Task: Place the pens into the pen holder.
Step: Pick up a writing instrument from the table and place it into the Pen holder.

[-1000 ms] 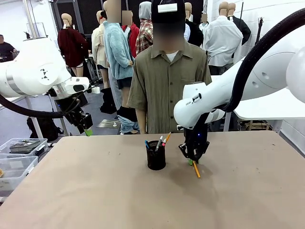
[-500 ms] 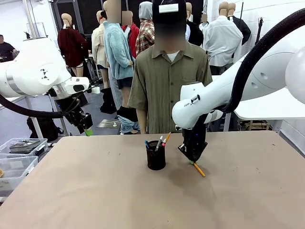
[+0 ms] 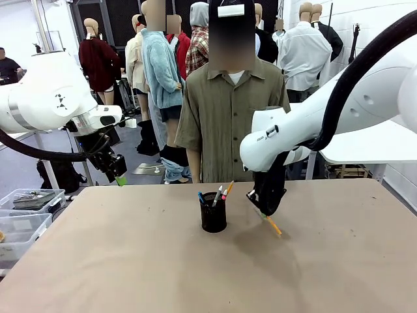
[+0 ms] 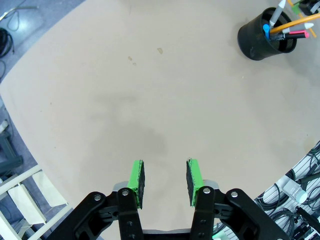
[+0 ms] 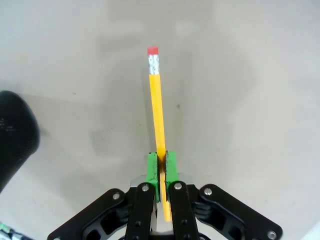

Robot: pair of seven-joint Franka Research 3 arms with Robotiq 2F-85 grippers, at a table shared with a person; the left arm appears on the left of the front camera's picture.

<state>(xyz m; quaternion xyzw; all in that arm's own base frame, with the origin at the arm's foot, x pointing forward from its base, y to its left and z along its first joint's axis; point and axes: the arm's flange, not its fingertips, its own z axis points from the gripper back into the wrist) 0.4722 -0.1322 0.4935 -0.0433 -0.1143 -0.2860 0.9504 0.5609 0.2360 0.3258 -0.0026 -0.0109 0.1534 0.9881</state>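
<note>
The black mesh pen holder (image 3: 214, 212) stands mid-table with several pens (image 3: 219, 193) sticking out of it; the left wrist view has it at top right (image 4: 263, 34). Just right of the holder, my right gripper (image 3: 264, 212) is shut on a yellow pencil (image 3: 272, 225) and holds it off the table, slanting down to the right. In the right wrist view the pencil (image 5: 158, 115) runs straight out from between the green pads (image 5: 152, 172), red eraser end farthest away. My left gripper (image 3: 120, 178) hangs at the table's far left edge, its jaws (image 4: 164, 179) apart with nothing between them.
A person in an olive shirt (image 3: 228, 114) stands at the far side behind the holder. Clear plastic bins (image 3: 26, 208) sit off the table's left edge. The holder's dark rim (image 5: 15, 140) shows at the left of the right wrist view.
My right gripper has closed on the yellow pencil and lifted it off the table. The left arm has stayed still.
</note>
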